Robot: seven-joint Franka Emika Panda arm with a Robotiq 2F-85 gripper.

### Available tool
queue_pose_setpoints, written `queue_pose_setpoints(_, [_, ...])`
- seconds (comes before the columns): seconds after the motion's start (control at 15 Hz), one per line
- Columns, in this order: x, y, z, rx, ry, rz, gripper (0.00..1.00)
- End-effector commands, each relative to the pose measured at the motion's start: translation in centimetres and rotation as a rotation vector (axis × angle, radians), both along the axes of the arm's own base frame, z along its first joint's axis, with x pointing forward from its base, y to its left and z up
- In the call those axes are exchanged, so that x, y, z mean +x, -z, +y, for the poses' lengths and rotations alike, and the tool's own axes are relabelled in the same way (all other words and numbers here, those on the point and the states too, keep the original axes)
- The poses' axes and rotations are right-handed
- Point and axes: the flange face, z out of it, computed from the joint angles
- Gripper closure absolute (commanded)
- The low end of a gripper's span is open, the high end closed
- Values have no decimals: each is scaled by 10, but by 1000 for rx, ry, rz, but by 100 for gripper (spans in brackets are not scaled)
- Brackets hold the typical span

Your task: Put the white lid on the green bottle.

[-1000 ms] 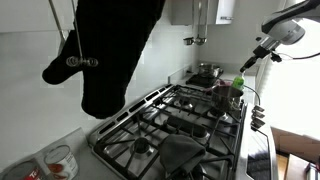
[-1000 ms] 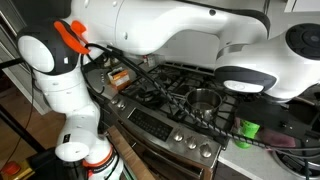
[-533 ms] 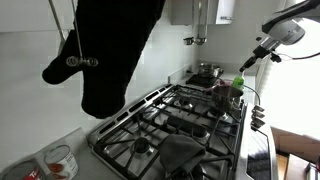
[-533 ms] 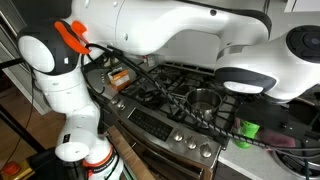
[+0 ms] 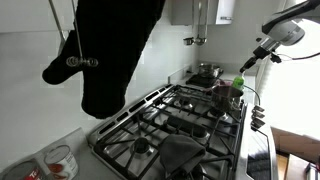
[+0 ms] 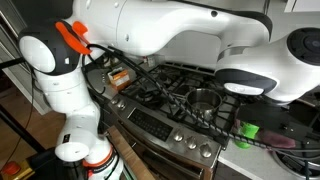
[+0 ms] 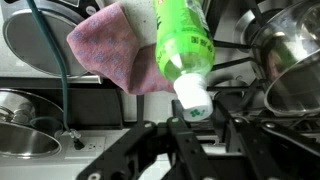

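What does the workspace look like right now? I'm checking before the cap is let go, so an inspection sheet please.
Surface: gas stove, no flame seen.
Job's things: white lid sits at the neck of the green bottle.
Clutter: steel pot, pink cloth, tin cans.
Grippers: gripper closed on the lid.
Cables: teal cable beside the gripper.
Surroundings: black mitt hanging close to an exterior camera.
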Motion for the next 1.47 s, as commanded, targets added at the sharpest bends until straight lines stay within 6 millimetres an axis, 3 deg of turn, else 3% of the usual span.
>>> queue_pose_setpoints(0.0, [-1, 4, -7, -20, -8, -6, 92])
queue_pose_setpoints(0.53, [-2, 7, -7, -24, -11, 2, 89])
queue_pose_setpoints(0.6, [-2, 7, -7, -29, -14, 2, 59])
queue_pose_setpoints(0.67, [-2, 7, -7, -29, -13, 2, 41])
queue_pose_setpoints(0.87, [-1, 7, -7, -24, -10, 3, 19])
queue_pose_setpoints(1.07, [-1, 3, -7, -23, -9, -4, 0])
queue_pose_setpoints(1.27, [-5, -13, -5, -21, -4, 14, 0])
queue_pose_setpoints(1.4, [-9, -38, -4, -51, 2, -4, 0])
